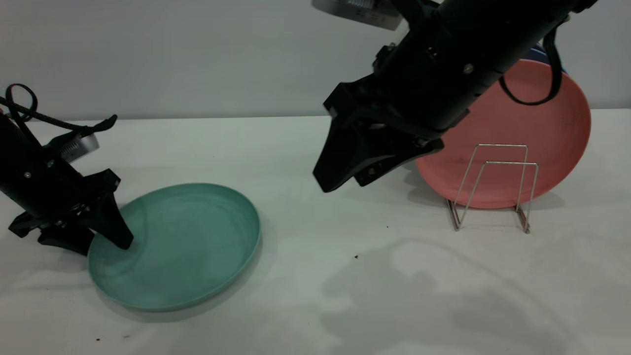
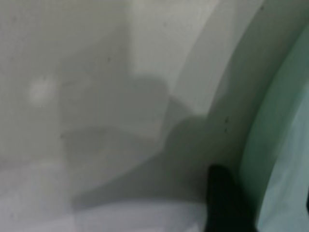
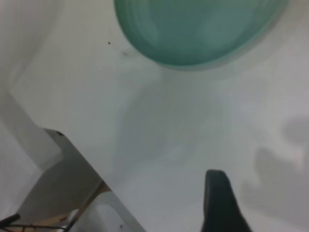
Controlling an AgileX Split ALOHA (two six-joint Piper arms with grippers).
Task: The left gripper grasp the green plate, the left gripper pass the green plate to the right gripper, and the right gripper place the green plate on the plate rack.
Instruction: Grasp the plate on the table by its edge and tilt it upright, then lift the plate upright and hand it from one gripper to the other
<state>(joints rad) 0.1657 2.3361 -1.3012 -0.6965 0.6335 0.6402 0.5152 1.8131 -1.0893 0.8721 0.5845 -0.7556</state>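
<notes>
Straddling green plate (image 1: 182, 246) rim, left gripper (image 1: 93, 236) spread; right gripper (image 1: 345, 180) aloft, spread.

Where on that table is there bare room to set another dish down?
Bare table lies between the green plate and the plate rack, below the raised right gripper. It is crowded where the left gripper straddles the plate's rim.

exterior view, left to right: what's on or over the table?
left gripper at the plate's left rim → green plate flat on the table → right gripper hanging above the table → plate rack, with a salmon-pink plate standing in it.
</notes>
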